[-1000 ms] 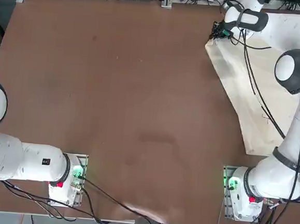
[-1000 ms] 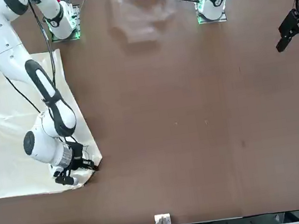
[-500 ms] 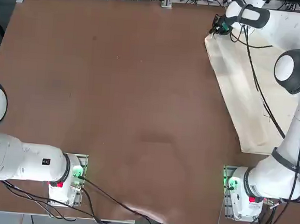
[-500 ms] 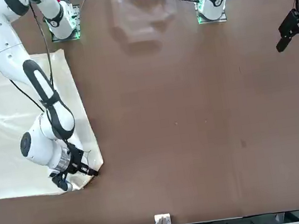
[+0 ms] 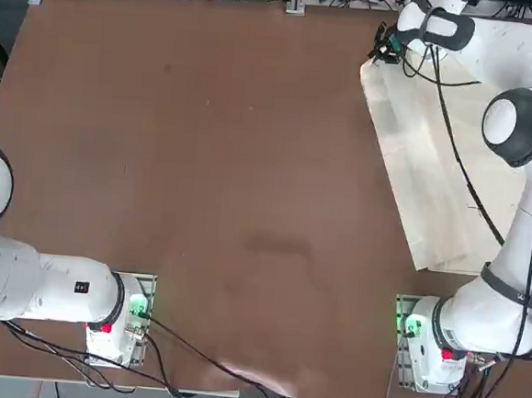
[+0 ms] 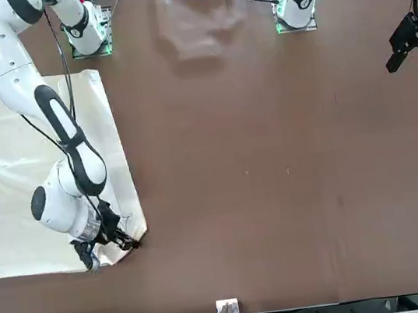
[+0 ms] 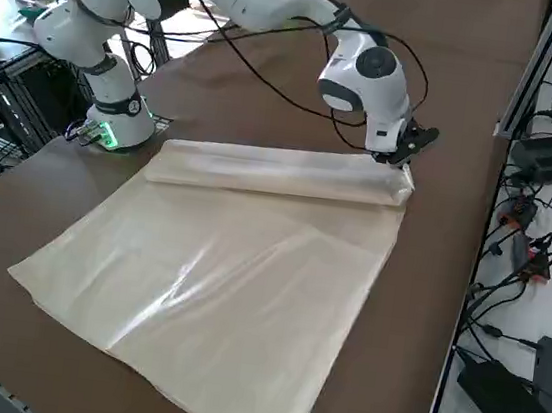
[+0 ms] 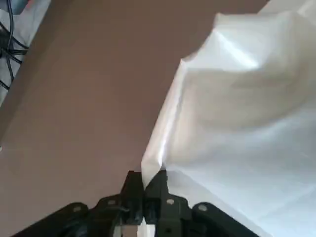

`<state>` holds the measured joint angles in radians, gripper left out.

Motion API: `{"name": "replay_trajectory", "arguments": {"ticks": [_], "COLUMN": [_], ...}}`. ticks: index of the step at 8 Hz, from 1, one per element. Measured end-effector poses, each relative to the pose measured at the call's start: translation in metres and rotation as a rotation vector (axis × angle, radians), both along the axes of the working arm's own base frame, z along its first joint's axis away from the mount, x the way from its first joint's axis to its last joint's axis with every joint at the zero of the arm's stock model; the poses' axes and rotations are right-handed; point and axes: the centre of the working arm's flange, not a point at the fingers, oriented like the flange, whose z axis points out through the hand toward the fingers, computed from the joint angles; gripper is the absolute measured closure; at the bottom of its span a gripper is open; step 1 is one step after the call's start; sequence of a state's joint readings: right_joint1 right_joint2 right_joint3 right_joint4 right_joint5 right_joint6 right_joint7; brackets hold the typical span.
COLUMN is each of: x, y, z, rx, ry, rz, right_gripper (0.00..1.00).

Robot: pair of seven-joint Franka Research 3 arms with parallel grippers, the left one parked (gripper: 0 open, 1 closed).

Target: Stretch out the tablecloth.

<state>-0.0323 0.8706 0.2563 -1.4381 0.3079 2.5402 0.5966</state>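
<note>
Right gripper (image 6: 115,240) is parked low at the far corner of the tablecloth (image 6: 15,177), about 1 o'clock on the bench (image 5: 205,157) in the top view. Jaws are pressed together, clamped on the cloth's corner; in the wrist view the fabric edge is seen pinched between the two black fingers (image 8: 159,190).

Tablecloth is laid on the right-hand part of the bench, from roughly 1 to 4 o'clock in the top view, well apart from the bench centre. The edge nearest the bench centre is doubled over: in the right side view a long folded band (image 7: 280,172) is seen running from the gripper (image 7: 404,152) toward the right arm's base (image 7: 115,126). The rest of the sheet is spread flat, with faint creases and a sheen down the middle. At the gripped corner the fabric is lifted and puckered.
</note>
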Motion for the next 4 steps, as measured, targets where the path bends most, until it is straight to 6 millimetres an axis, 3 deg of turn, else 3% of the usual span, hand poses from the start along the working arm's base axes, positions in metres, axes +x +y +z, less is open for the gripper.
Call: {"name": "replay_trajectory", "arguments": {"ticks": [4], "x": [0.0092], "y": [0.0016], "z": [-0.0063], "rx": [0.053], "ry": [0.067], "rz": [-0.186], "right_gripper": [0.98]}}
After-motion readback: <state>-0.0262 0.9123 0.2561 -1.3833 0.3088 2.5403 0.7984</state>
